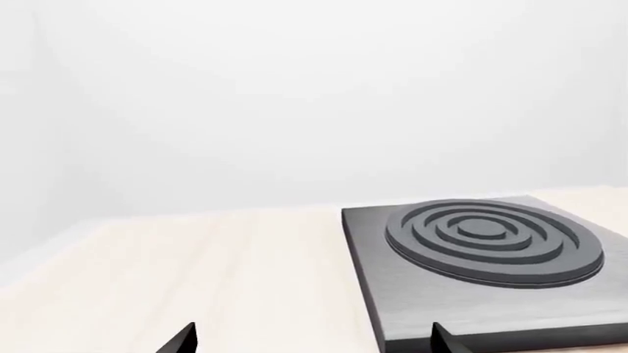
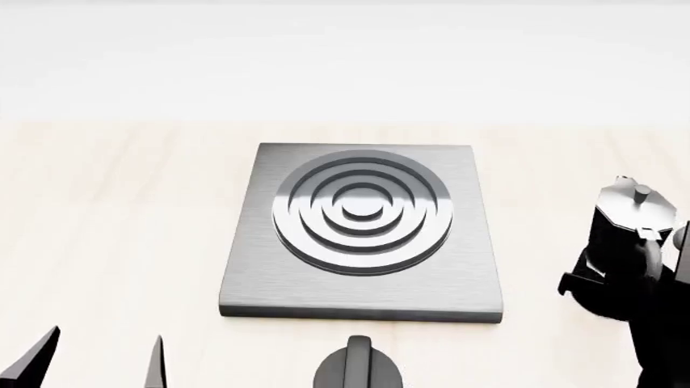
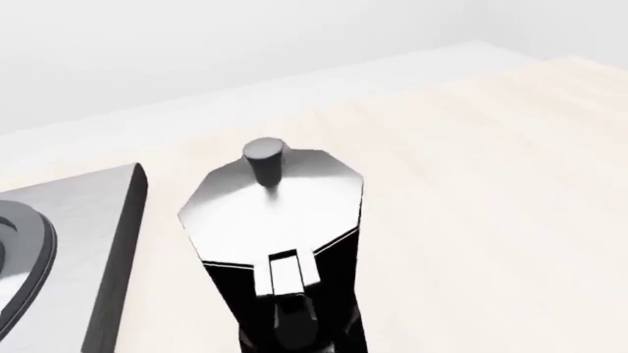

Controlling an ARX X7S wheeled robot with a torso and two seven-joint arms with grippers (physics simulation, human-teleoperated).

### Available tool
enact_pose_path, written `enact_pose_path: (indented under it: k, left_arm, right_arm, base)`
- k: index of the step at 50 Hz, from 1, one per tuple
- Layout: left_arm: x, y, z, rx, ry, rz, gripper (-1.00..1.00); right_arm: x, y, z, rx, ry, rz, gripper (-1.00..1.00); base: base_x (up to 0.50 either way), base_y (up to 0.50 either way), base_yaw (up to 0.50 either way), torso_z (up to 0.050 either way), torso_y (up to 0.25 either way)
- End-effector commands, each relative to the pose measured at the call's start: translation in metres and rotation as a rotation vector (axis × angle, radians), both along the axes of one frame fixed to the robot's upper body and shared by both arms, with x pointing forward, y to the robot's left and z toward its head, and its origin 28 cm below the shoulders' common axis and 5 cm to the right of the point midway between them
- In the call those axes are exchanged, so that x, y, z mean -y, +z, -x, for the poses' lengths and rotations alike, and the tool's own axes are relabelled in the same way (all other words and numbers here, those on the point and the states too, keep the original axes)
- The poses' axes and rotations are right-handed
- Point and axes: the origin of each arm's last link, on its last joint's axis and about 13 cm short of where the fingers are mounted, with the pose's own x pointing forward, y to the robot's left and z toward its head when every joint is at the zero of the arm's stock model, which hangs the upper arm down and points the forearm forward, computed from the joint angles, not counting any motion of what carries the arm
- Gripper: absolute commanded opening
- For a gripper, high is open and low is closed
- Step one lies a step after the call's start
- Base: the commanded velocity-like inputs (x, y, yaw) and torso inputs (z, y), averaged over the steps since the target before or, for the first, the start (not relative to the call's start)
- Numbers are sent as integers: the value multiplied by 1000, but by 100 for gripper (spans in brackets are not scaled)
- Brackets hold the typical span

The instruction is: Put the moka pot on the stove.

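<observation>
- Right of the stove (image 2: 361, 230), at the head view's edge: moka pot (image 2: 628, 242), apart from the plate, burner bare.
- Right gripper (image 2: 647, 279): dark mass at the pot's handle side; fingers hidden in the right wrist view, so hold or gap cannot be told.
- Left gripper (image 2: 97, 360): fingers spread wide, holding nothing, near the stove's front-left.
- Risk: a handle-side grip may let the pot tilt; a low carry could catch the plate's raised edge.
- Black knob (image 2: 359, 368) sits just before the stove.
</observation>
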Motion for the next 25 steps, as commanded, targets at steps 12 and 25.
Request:
enact_pose_path:
  k: [12,25]
  left_arm:
    - [-3,2,2,4,7,12,100]
    - [-2,3,-1,9,7,13,100]
  right_arm:
    - [-2,-6,4,-30,8,20,-100]
    - [-19,64,-17,250,-96,232,-100]
  base:
    - [0,0,0,0,0]
    - [0,0,0,0,0]
